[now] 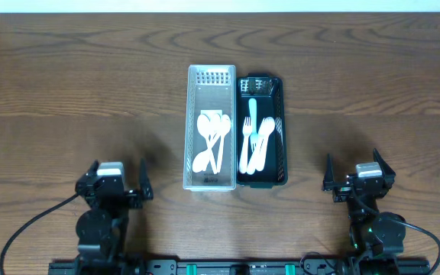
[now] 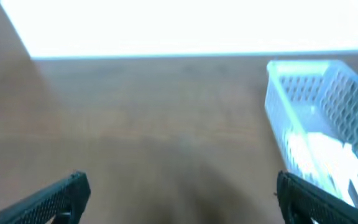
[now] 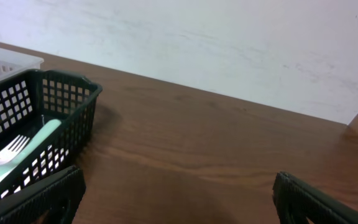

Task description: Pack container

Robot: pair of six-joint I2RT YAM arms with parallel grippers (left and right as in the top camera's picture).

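Table: white basket against black basket

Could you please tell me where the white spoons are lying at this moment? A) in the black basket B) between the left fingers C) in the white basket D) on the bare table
C: the overhead view shows the spoons inside the white basket, while the black basket beside it holds forks.

Blurred, the white basket runs off the left wrist view's right edge, while the black basket is cropped at the right wrist view's left.
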